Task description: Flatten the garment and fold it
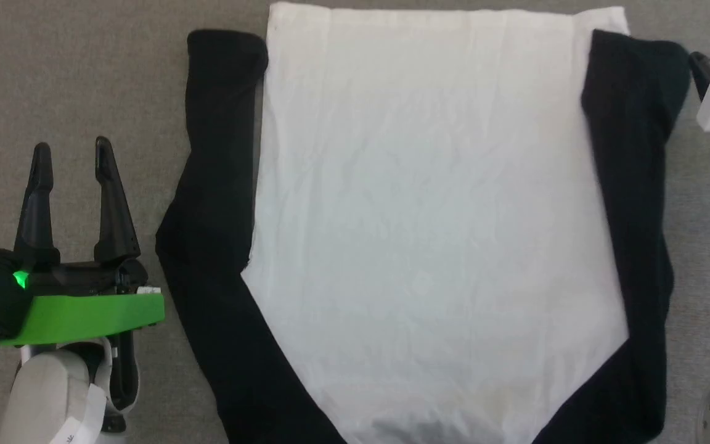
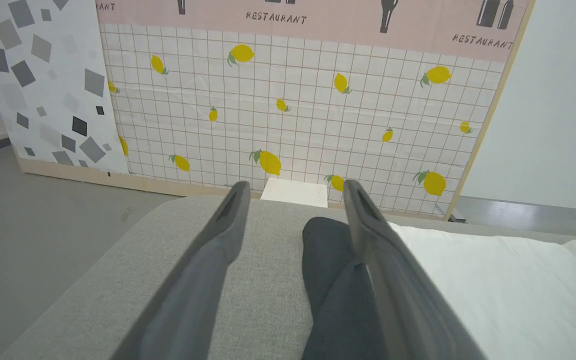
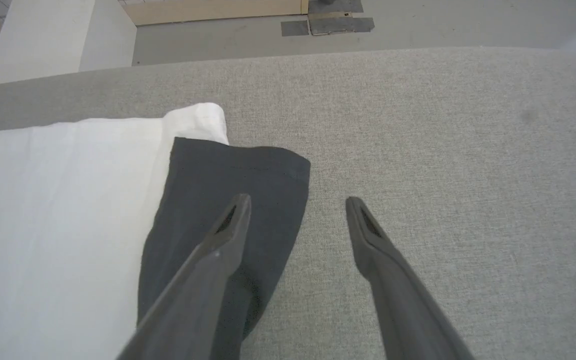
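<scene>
Garment being shown lying flat on grey fabric surface, shoulders nearest robot, hem at far end. White body being flanked by black left sleeve and right sleeve, cuffs pointing far. Left gripper being held near left sleeve, fingers spread, nothing pinched. Right gripper being held at right cuff, fingers spread, one over cuff, other over bare surface; contact not being made out. Lemon-patterned panel being seen beyond surface edge.
</scene>
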Available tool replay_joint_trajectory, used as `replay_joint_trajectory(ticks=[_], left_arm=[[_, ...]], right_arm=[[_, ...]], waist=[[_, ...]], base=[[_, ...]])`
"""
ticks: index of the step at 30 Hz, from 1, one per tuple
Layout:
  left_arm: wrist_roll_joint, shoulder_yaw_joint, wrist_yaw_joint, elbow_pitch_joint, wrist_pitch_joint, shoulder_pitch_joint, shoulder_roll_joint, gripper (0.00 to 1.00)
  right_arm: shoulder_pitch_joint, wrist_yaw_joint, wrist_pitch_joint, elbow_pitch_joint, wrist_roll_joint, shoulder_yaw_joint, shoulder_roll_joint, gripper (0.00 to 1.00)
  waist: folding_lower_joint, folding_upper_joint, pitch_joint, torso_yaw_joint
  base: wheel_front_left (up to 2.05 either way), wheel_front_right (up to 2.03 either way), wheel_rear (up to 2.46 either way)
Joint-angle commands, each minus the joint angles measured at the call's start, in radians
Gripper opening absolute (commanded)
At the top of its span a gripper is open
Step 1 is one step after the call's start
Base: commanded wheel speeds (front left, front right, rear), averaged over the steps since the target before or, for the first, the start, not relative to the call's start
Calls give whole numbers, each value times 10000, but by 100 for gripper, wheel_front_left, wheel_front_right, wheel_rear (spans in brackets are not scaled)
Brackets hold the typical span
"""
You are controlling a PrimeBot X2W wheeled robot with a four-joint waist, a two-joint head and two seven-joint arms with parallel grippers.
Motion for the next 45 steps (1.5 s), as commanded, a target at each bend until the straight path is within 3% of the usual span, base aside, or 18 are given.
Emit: replay_joint_trajectory(ticks=[1,9,13,14,16,21,25,37,45], left_arm=[[226,123,-185,13,-44,-229,-178,100],[803,532,-1008,233,-44,-430,-896,100],[989,709,-1256,326,-44,-447,-1102,100],[1035,758,-1309,353,-45,-448,-1141,100],[1106,838,-1390,401,-45,-453,-1208,100],[1230,952,-1542,560,-45,-437,-1353,100],[1300,1008,-1621,719,-45,-252,-1451,100],[1398,1419,-1696,791,-45,911,-1684,100],[1465,1657,-1686,650,-45,1818,-1788,100]], right_arm=[[-248,-13,69,50,-343,-136,77,100],[-589,-13,440,143,-1582,-769,283,100],[-578,-13,565,291,-1602,-815,357,100],[-572,-13,629,335,-1578,-827,363,36],[-591,-13,656,374,-1507,-803,330,0],[-618,-13,428,441,-1099,-860,9,0],[-210,-13,243,70,-126,-1008,-592,0],[3140,-13,740,-2943,2492,-2505,-2345,0],[4879,-13,1057,-5429,4614,-1349,-2495,0]], waist=[[-1,0,780,398],[-1,0,1197,539],[-1,0,1275,500],[-1,0,1275,474],[-1,0,1242,423],[-1,0,817,301],[-1,0,149,193],[-1,0,-1960,-192],[-1,0,-3016,-470]], base=[[0,0,0],[0,0,0],[0,0,0],[0,0,0],[0,0,0],[0,0,0],[0,0,0],[0,0,0],[0,0,0]])
